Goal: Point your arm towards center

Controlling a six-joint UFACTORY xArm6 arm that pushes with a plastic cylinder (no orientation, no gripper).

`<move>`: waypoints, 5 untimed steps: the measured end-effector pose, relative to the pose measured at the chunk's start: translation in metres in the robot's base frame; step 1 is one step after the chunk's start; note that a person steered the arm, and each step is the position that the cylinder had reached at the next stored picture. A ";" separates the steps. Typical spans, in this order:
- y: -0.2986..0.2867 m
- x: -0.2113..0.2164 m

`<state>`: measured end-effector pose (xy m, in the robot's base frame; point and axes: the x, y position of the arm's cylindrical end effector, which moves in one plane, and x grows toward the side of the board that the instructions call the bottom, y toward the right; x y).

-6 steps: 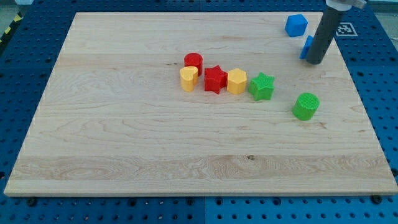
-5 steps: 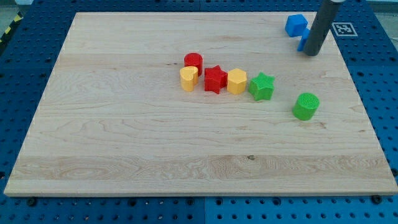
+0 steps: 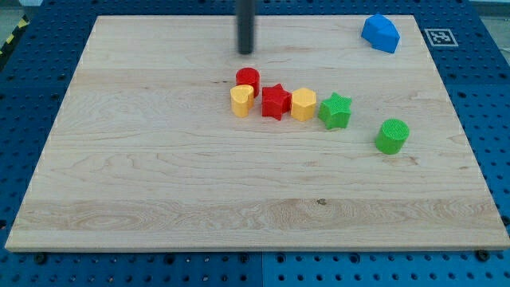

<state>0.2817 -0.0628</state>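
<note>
My tip [image 3: 245, 53] rests on the wooden board [image 3: 159, 175] near its top edge, just above the red cylinder [image 3: 248, 79] and clear of it. Below it a row of blocks runs left to right: a yellow heart [image 3: 241, 101], a red star [image 3: 276, 101], a yellow hexagon [image 3: 304, 104] and a green star [image 3: 335, 111]. A green cylinder [image 3: 392, 136] stands apart at the right. Blue blocks [image 3: 380, 33] sit together at the top right corner; they read as one blue mass.
A black-and-white marker tag [image 3: 440, 37] lies on the table just right of the board's top right corner. The board lies on a blue perforated table [image 3: 24, 96].
My tip has swept from the top right, beside the blue blocks, leftwards to above the red cylinder. The blue blocks now show unobstructed. The other blocks have not moved.
</note>
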 end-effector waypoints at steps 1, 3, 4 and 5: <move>-0.049 0.025; -0.029 0.086; -0.003 0.101; 0.032 0.108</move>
